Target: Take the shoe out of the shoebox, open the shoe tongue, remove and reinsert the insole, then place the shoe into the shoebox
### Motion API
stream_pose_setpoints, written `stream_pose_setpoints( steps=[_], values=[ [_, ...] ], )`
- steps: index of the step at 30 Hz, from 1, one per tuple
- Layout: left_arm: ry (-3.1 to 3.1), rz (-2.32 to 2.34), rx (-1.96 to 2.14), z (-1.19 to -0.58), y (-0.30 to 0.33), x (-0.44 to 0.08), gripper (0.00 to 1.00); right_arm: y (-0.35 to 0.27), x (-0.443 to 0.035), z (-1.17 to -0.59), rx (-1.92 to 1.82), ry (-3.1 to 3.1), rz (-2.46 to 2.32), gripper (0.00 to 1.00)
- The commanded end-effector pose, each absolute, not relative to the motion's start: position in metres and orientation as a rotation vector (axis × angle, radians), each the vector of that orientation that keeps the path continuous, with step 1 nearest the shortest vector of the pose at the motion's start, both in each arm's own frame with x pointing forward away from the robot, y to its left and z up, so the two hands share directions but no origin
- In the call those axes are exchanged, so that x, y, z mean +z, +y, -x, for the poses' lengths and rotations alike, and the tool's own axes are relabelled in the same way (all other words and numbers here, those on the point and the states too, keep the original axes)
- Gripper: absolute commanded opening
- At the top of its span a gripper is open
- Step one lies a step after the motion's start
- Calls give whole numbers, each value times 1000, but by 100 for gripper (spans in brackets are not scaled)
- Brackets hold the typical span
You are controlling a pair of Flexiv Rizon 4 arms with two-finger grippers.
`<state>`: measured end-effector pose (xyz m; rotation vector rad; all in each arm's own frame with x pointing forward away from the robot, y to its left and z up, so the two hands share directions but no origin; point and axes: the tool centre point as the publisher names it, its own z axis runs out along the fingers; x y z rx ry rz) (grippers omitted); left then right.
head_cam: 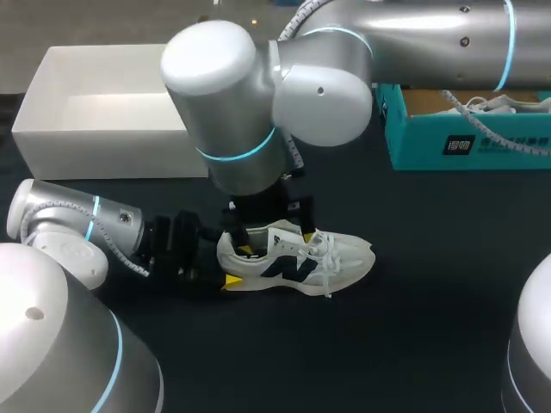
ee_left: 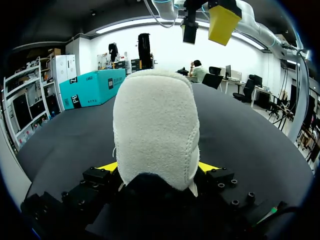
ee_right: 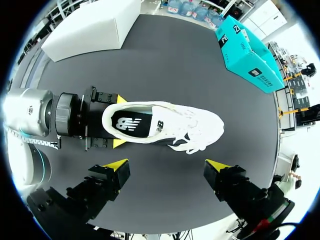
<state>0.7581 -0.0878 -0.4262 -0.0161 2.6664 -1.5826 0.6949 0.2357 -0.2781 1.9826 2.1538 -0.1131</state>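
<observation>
Shoe (ee_right: pixel 165 125) lies heel-first clamped in left hand (ee_right: pixel 120 121), right hand (ee_right: pixel 166 165) spread open above.

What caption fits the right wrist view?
Open right gripper poised over the white shoe, whose heel the left gripper clamps on the dark table.

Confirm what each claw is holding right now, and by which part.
Left claw grips the shoe by its heel, a finger on each side. Right claw hangs open above it, holding nothing.
</observation>
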Motion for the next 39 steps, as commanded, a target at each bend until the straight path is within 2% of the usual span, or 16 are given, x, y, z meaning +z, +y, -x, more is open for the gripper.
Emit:
stream_pose_setpoints(
  steps=[1, 8, 19, 31, 33, 36, 38, 39],
  values=[
    [2665, 17, -1581, -756, -90, -430, 0, 243, -280, -695, -159, 2126, -1963, 100],
    [2665, 17, -1581, -756, -90, -430, 0, 243, -280, -695, -159, 2126, -1963, 100],
    [2665, 17, -1581, -756, -90, -430, 0, 240, -307, -732, -246, 1839, -2085, 100],
    [2665, 17, -1581, -756, -90, -430, 0, 233, -331, -735, -310, 1766, -2100, 100],
    [2665, 17, -1581, -756, -90, -430, 0, 232, -336, -735, -333, 1756, -2103, 95],
    [2665, 17, -1581, -756, -90, -430, 0, 231, -342, -737, -361, 1740, -2099, 78],
    [2665, 17, -1581, -756, -90, -430, 0, 231, -345, -737, -377, 1732, -2096, 65],
    [2665, 17, -1581, -756, -90, -430, 0, 230, -347, -738, -391, 1722, -2091, 55]
  ],
)
